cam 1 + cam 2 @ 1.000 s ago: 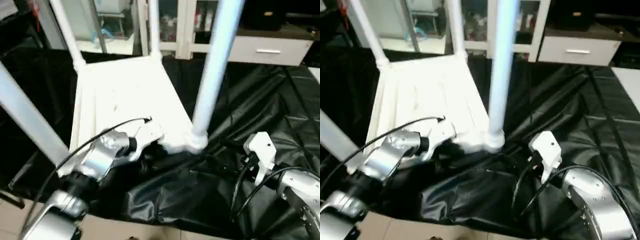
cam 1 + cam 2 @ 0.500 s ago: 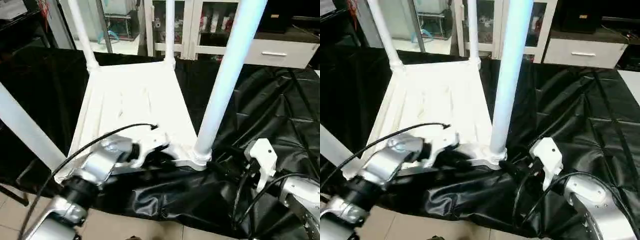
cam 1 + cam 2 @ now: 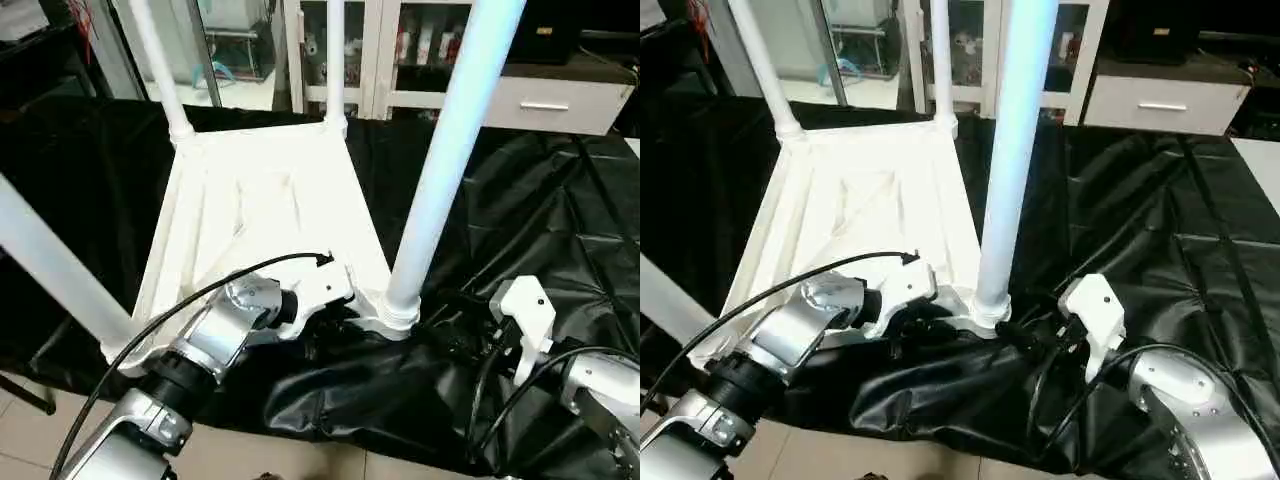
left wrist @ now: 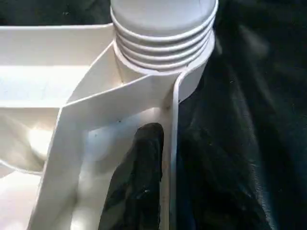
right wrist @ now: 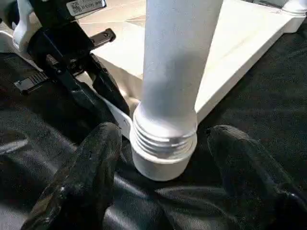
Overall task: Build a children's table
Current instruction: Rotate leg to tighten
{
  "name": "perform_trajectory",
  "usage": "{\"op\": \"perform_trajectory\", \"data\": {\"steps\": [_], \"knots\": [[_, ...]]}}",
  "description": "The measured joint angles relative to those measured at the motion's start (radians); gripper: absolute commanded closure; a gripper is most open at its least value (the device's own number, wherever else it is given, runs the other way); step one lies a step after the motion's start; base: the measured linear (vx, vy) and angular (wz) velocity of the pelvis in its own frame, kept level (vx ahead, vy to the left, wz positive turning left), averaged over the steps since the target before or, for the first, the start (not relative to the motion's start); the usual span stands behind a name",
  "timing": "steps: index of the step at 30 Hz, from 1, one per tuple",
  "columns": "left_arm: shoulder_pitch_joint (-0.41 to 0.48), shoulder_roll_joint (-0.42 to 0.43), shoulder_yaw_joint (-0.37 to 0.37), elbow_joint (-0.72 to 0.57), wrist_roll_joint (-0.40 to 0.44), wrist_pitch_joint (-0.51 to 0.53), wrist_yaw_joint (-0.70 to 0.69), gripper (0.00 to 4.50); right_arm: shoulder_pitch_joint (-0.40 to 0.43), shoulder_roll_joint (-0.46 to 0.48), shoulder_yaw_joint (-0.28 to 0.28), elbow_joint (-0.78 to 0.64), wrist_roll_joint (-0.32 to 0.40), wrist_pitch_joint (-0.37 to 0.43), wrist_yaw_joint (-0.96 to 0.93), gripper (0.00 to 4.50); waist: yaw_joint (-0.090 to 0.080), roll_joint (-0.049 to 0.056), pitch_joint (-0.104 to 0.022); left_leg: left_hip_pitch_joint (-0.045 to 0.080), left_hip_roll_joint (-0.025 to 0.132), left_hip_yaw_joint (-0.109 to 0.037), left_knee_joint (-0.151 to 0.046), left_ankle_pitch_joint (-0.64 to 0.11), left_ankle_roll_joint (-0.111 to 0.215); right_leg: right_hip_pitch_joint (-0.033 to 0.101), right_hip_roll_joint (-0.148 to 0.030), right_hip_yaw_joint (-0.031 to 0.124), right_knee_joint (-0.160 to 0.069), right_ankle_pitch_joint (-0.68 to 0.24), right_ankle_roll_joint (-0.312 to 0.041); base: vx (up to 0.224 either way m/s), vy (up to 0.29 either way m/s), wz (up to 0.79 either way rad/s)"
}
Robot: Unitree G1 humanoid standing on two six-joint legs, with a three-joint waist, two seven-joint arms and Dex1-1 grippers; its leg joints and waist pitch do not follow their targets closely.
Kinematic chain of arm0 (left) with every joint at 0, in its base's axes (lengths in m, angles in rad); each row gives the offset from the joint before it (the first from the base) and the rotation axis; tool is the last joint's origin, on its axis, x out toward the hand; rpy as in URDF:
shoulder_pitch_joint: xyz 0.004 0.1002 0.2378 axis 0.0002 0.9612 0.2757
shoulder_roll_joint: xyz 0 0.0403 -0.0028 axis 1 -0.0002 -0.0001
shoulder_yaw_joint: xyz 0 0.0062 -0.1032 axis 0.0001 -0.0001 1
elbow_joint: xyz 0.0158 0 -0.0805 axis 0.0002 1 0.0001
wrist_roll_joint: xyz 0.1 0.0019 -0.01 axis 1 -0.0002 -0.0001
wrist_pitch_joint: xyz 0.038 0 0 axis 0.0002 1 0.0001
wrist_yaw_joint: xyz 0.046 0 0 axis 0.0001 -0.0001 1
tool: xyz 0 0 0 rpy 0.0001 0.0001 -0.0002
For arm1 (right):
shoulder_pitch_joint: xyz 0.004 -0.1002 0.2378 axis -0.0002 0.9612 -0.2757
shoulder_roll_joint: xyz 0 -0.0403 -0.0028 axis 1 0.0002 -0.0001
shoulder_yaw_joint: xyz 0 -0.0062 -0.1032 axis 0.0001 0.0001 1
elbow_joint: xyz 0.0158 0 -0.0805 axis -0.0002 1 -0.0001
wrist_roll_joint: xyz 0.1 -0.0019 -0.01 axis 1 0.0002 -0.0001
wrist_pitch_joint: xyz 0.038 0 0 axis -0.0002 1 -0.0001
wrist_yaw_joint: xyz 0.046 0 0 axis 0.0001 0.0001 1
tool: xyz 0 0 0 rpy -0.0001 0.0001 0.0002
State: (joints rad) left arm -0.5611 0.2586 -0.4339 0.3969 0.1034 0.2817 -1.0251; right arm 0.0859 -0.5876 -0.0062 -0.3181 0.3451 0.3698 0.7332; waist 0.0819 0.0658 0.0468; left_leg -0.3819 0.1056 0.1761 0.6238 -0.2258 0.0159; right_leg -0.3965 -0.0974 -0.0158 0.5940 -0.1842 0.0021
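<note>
A black-covered tabletop [image 3: 560, 200], its sheet creased and glossy, spreads across the head views. Its near edge hangs over a pale tiled floor [image 3: 250, 455]. Behind it stand white glass-door cabinets [image 3: 400, 50] and a white drawer front [image 3: 545, 100].

The children's table [image 3: 270, 210] lies upside down on the sheet, left of centre, ribbed underside up. All four legs stand in its corner sockets: two far legs [image 3: 155, 60] [image 3: 335, 60], the near left leg [image 3: 50, 260] slanting out towards the picture's left edge, and the near right leg [image 3: 450, 150] rising out of the top of the picture.

The left claw [image 3: 335, 325] sits at the table's near rim, just beside the near right socket. The right claw [image 5: 163, 134] is low on the sheet, on the other side of that socket.

The right wrist view shows what the head views hide. The right claw's fingers [image 5: 81, 182] are spread wide on either side of the leg's ribbed base [image 5: 163, 143], clear of it. The left claw stands a little parted astride the rim. The left wrist view shows one black finger [image 4: 139, 177] lying inside the rim wall.
</note>
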Motion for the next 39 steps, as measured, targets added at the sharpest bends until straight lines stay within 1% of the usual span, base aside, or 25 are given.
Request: {"op": "perform_trajectory", "data": {"steps": [1, 3, 4, 6, 8, 9, 12, 14, 15, 16, 17, 19, 21, 23, 25, 27, 28, 29, 31, 35, 39], "knots": [[0.0, 0.007, -0.004, -0.004, 0.002, 0.002, -0.003, 3.7, 0.002, -0.001, -0.001, 0.0, 0.002, 0.001, 0.001, 1.27, -0.003, 0.0, 0.0, 0.0, 0.0, 0.0, 0.0, 0.0, 0.0, 0.0, 0.0, 0.0, 0.0, 0.0, 0.0, 0.0, 0.0, 0.0], [0.002, 0.022, -0.012, -0.018, 0.008, 0.012, -0.02, 3.7, 0.004, -0.003, -0.006, -0.001, 0.005, 0.003, 0.006, 1.27, -0.01, 0.0, 0.0, 0.001, 0.0, 0.0, 0.0, 0.0, -0.001, 0.0, 0.0, 0.0, 0.0, 0.0, 0.001, 0.0, 0.0, 0.0], [0.005, 0.033, -0.016, -0.03, 0.009, 0.018, -0.027, 3.93, 0.004, -0.004, -0.007, -0.001, 0.009, 0.009, 0.01, 1.27, -0.017, 0.0, 0.0, 0.001, 0.0, 0.0, 0.0, 0.0, -0.001, 0.0, 0.0, 0.0, 0.0, 0.001, 0.001, 0.0, 0.0, 0.0], [0.008, 0.045, -0.016, -0.035, 0.009, 0.017, -0.033, 3.99, 0.004, -0.005, -0.007, -0.001, 0.015, 0.014, 0.018, 1.27, -0.026, 0.0, 0.0, 0.0, 0.0, 0.0, 0.0, 0.0, -0.001, 0.0, 0.0, 0.0, 0.0, 0.001, 0.001, 0.0, 0.0, 0.0], [0.013, 0.047, -0.013, -0.035, 0.006, -0.006, -0.034, 4.15, 0.002, -0.014, -0.005, 0.0, 0.018, 0.014, 0.033, 1.27, -0.029, 0.0, -0.001, 0.0, 0.0, 0.0, 0.0, 0.0, 0.0, 0.0, 0.0, 0.0, 0.0, 0.001, 0.001, 0.0, 0.0, 0.0], [0.016, 0.049, -0.011, -0.035, 0.005, -0.022, -0.034, 4.15, 0.0, -0.021, -0.005, 0.002, 0.019, 0.014, 0.041, 1.27, -0.029, 0.0, -0.001, 0.0, 0.0, 0.0, 0.0, 0.0, 0.0, 0.0, 0.0, 0.0, 0.0, 0.0, 0.001, 0.0, 0.0, 0.0], [0.029, 0.059, -0.003, -0.034, 0.001, -0.077, -0.042, 4.44, -0.019, -0.025, 0.0, 0.027, 0.012, 0.01, 0.052, 1.27, -0.029, -0.001, -0.001, -0.002, 0.0, 0.0, 0.0, 0.002, 0.004, -0.001, 0.0, 0.0, -0.001, 0.0, 0.001, 0.0, 0.0, 0.0], [0.042, 0.076, -0.002, -0.038, -0.008, -0.112, -0.07, 4.49, -0.042, -0.026, 0.007, 0.063, 0.003, 0.008, 0.059, 1.27, -0.029, -0.002, -0.002, -0.002, 0.0, 0.0, 0.0, 0.003, 0.005, -0.001, 0.0, -0.001, -0.001, 0.0, 0.001, 0.0, 0.0, 0.0], [0.047, 0.082, -0.002, -0.039, -0.014, -0.122, -0.088, 4.49, -0.045, -0.027, 0.008, 0.07, -0.001, 0.008, 0.061, 1.27, -0.026, -0.001, -0.002, -0.002, 0.0, 0.0, 0.0, 0.003, 0.004, -0.002, 0.0, 0.0, -0.001, 0.0, 0.001, 0.0, 0.0, 0.0], [0.052, 0.085, -0.003, -0.043, -0.018, -0.131, -0.101, 4.49, -0.049, -0.027, 0.013, 0.077, -0.003, 0.005, 0.064, 1.27, -0.025, -0.004, -0.001, -0.001, 0.0, 0.0, 0.0, 0.003, 0.004, -0.002, 0.0, 0.0, 0.0, 0.0, 0.001, 0.0, 0.0, 0.0], [0.056, 0.087, -0.006, -0.048, -0.023, -0.136, -0.114, 4.49, -0.05, -0.026, 0.015, 0.084, -0.003, 0.001, 0.069, 1.27, -0.022, -0.004, -0.001, -0.001, 0.0, 0.0, 0.0, 0.003, 0.004, -0.002, 0.0, -0.001, 0.0, 0.0, 0.001, 0.0, 0.0, 0.0], [0.059, 0.097, -0.015, -0.051, -0.026, -0.155, -0.131, 4.49, -0.053, -0.026, 0.017, 0.096, -0.002, -0.001, 0.081, 1.27, -0.017, -0.01, 0.003, -0.001, 0.0, 0.0, 0.0, 0.003, 0.004, -0.001, 0.0, -0.001, 0.001, 0.0, 0.001, 0.0, 0.0, 0.0], [0.053, 0.098, -0.022, -0.038, -0.021, -0.176, -0.131, 4.49, -0.065, -0.026, 0.019, 0.104, -0.002, -0.001, 0.086, 1.27, -0.017, -0.015, 0.002, -0.001, 0.0, 0.001, 0.0, 0.003, 0.004, -0.001, -0.001, 0.0, 0.001, 0.0, 0.001, 0.0, 0.0, 0.0], [0.044, 0.097, -0.023, -0.023, -0.02, -0.185, -0.133, 4.49, -0.081, -0.026, 0.023, 0.108, -0.002, -0.001, 0.095, 1.27, -0.018, -0.019, 0.002, 0.0, 0.0, 0.001, 0.0, 0.002, 0.003, 0.0, -0.001, 0.0, 0.001, 0.0, 0.001, 0.0, 0.0, 0.0], [0.037, 0.097, -0.024, -0.006, -0.016, -0.199, -0.136, 4.49, -0.091, -0.026, 0.027, 0.108, -0.002, -0.001, 0.1, 1.27, -0.017, -0.019, 0.002, 0.0, 0.0, 0.001, 0.0, 0.002, 0.002, 0.001, -0.001, 0.0, 0.0, 0.0, 0.001, 0.0, 0.0, 0.0], [0.035, 0.097, -0.022, 0.001, -0.013, -0.205, -0.138, 4.49, -0.091, -0.025, 0.034, 0.108, -0.002, -0.001, 0.101, 1.27, -0.017, -0.018, 0.001, 0.0, 0.0, 0.002, 0.0, 0.002, 0.002, 0.001, -0.001, 0.0, 0.001, 0.0, 0.001, 0.0, 0.0, 0.0], [0.034, 0.098, -0.021, 0.004, -0.013, -0.209, -0.141, 4.49, -0.09, -0.021, 0.038, 0.108, -0.002, -0.001, 0.101, 1.27, -0.018, -0.014, -0.001, 0.001, 0.0, 0.002, 0.0, 0.002, 0.002, 0.001, -0.001, 0.0, 0.001, 0.001, 0.001, 0.0, 0.0, 0.0], [0.034, 0.099, -0.019, 0.006, -0.013, -0.211, -0.144, 4.49, -0.09, -0.02, 0.041, 0.108, -0.002, -0.001, 0.101, 1.27, -0.019, -0.014, -0.001, 0.001, 0.0, 0.002, 0.0, 0.002, 0.002, 0.001, -0.001, 0.0, 0.001, 0.001, 0.001, 0.0, 0.0, 0.0], [0.032, 0.1, -0.019, 0.012, -0.014, -0.218, -0.151, 4.49, -0.088, -0.015, 0.044, 0.107, -0.003, -0.001, 0.098, 1.27, -0.019, -0.008, -0.004, 0.001, 0.0, 0.002, 0.0, 0.002, 0.002, 0.001, -0.001, 0.0, 0.001, 0.0, 0.001, 0.0, 0.0, 0.0], [0.022, 0.105, -0.022, 0.035, -0.022, -0.234, -0.167, 4.49, -0.08, -0.002, 0.055, 0.106, -0.004, -0.004, 0.093, 1.27, -0.019, -0.005, -0.007, 0.0, 0.0, 0.002, 0.0, 0.002, 0.002, 0.001, -0.001, 0.0, 0.001, 0.0, 0.001, 0.0, 0.0, 0.0], [0.006, 0.101, -0.025, 0.066, -0.021, -0.251, -0.173, 4.49, -0.08, 0.005, 0.055, 0.106, -0.004, -0.006, 0.083, 1.27, -0.018, -0.005, -0.007, 0.0, 0.0, 0.002, 0.0, 0.002, 0.002, 0.001, -0.001, 0.0, 0.001, 0.001, 0.0, 0.0, 0.0, 0.0]]}}
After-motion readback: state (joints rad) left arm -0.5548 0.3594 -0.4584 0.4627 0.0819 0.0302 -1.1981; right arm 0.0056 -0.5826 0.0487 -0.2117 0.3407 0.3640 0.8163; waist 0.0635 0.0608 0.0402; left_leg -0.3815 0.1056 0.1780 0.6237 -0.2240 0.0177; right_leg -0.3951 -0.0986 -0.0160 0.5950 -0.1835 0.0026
